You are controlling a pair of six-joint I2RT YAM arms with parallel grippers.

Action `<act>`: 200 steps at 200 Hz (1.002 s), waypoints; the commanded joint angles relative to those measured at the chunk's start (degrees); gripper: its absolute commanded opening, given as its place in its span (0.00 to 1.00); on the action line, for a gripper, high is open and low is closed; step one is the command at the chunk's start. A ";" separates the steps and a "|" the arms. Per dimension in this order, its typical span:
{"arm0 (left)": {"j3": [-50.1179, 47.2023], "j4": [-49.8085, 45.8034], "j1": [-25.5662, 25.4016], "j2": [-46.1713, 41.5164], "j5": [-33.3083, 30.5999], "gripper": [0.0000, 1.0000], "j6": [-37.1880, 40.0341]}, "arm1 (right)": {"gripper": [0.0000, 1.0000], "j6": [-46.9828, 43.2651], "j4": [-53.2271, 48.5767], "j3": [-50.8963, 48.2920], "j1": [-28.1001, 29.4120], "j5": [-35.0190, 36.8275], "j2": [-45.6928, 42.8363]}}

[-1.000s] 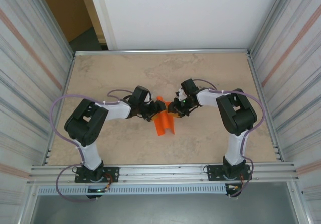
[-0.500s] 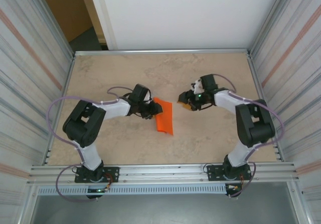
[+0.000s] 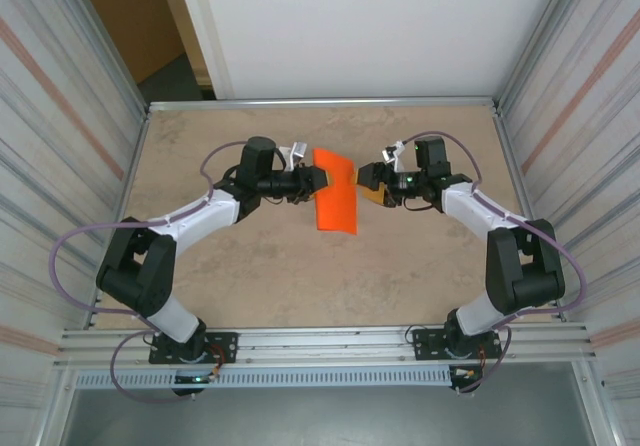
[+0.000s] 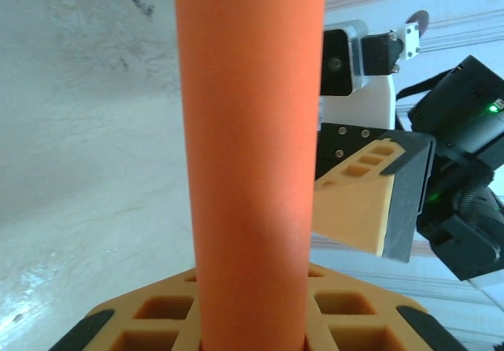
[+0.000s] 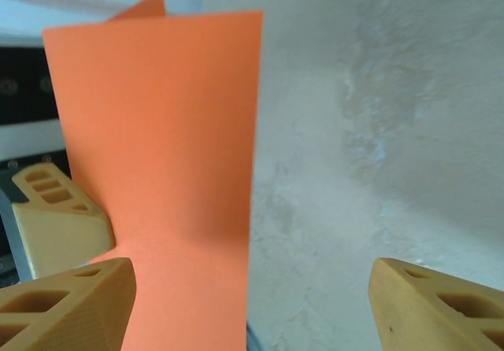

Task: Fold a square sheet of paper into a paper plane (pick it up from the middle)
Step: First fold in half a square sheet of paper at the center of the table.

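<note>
**Top external:** folded orange sheet of paper [image 3: 336, 204], above the tabletop [image 3: 250, 266], midway between the side edges and nearer the far edge. Left gripper [image 3: 316, 179] clamped on its upper left edge. Right gripper [image 3: 366, 181] spread wide, just beside its right edge.

**Left wrist:** sheet upright, pinched between tan lattice fingers [image 4: 354, 319]. Green light [image 4: 494, 108] on the opposite arm.

**Right wrist:** fingers [image 5: 71, 304] far apart, grasping nothing; sheet ahead, left of centre.

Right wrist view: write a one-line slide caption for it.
Folded orange sheet, pinched by the left gripper's fingers, faces the open right gripper over the pale table.
</note>
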 commanded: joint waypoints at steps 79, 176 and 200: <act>-0.78 -0.49 1.99 0.71 0.73 0.21 -1.34 | 0.46 4.21 6.97 -0.90 0.52 -6.57 -2.40; -1.40 0.97 2.10 3.05 1.67 0.21 -1.81 | 0.18 4.32 4.14 -0.14 1.87 -4.45 -0.47; -1.59 1.06 2.21 3.13 1.58 0.23 -1.92 | 0.15 2.56 0.28 1.06 2.16 -2.38 0.34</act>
